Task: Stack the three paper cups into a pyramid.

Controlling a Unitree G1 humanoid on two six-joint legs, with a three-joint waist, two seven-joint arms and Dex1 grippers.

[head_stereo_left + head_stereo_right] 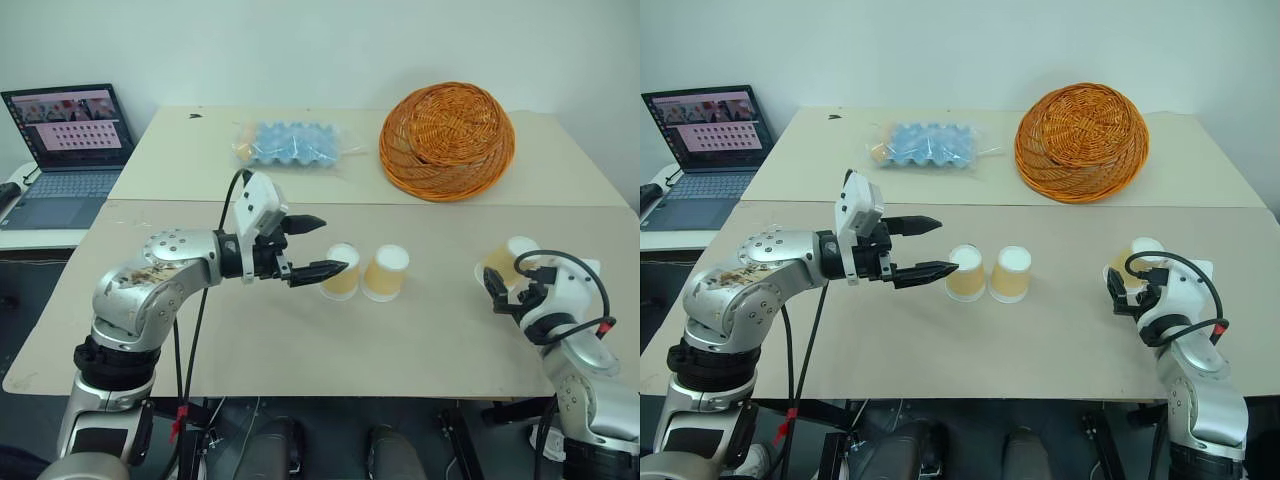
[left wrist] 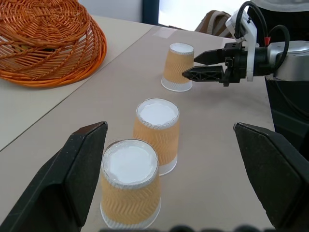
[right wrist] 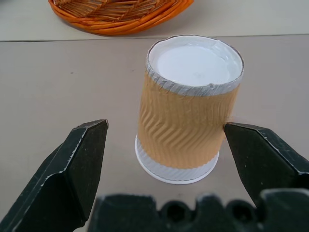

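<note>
Tan table (image 1: 300, 350), third cup (image 1: 505, 257) half hidden behind open empty right gripper (image 1: 508, 290), left gripper (image 1: 318, 247) open, empty.

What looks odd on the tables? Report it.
The wicker basket lies upside down on the far table. The three cups also stand inverted, which suits stacking. The third stands apart, by the right gripper. Nothing is spilled or visibly damaged.
</note>
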